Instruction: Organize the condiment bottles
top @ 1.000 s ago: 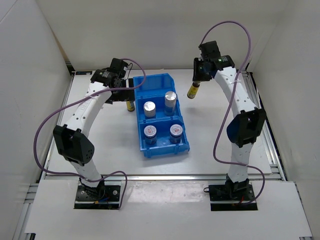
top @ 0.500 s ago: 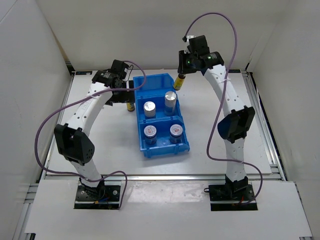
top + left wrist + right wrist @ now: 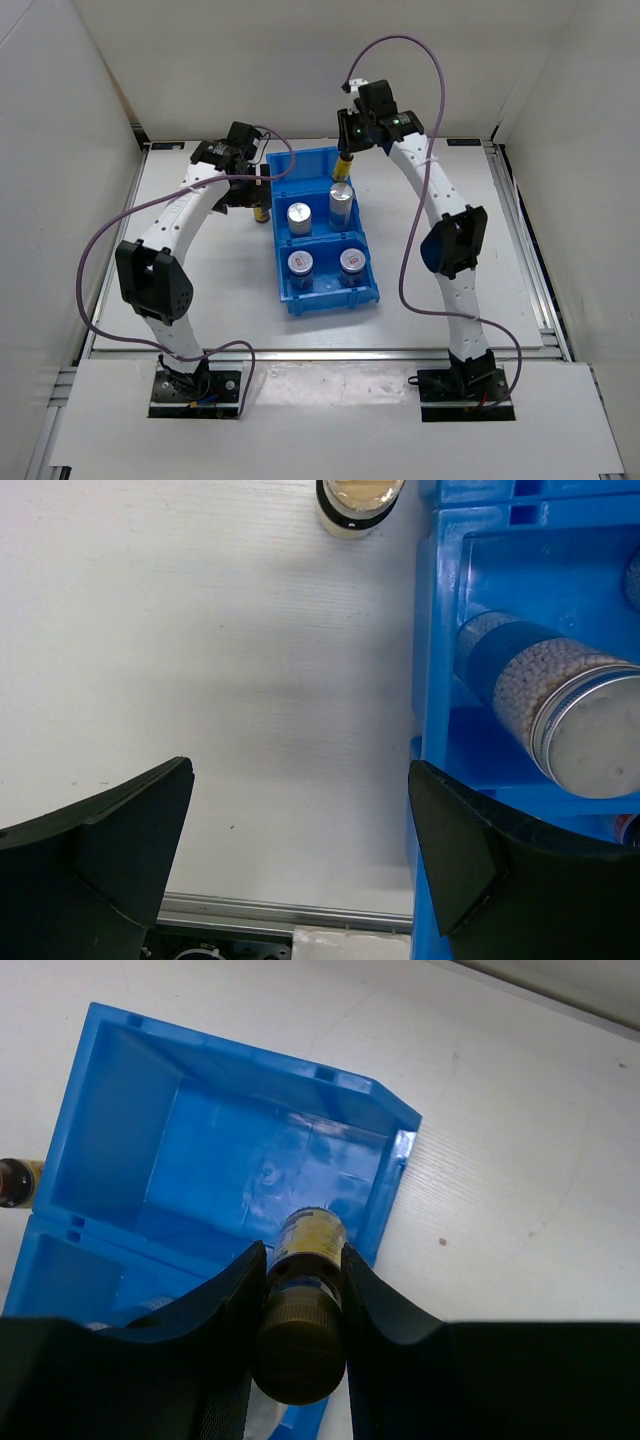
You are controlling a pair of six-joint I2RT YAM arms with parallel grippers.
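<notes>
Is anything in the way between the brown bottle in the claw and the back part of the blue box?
No, nothing visible. The right claw holds the brown bottle over the blue box's back compartment, and that compartment looks bare.

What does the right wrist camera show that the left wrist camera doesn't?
Right wrist only: the right fingers shut on a brown bottle, held over the empty end compartment of the blue bin.

Left wrist only: the left fingers open above the table, and a white-blue cylinder with a silver lid inside the bin.

Both: the blue bin, and what looks like the same second brown bottle standing on the table just outside it.
</notes>
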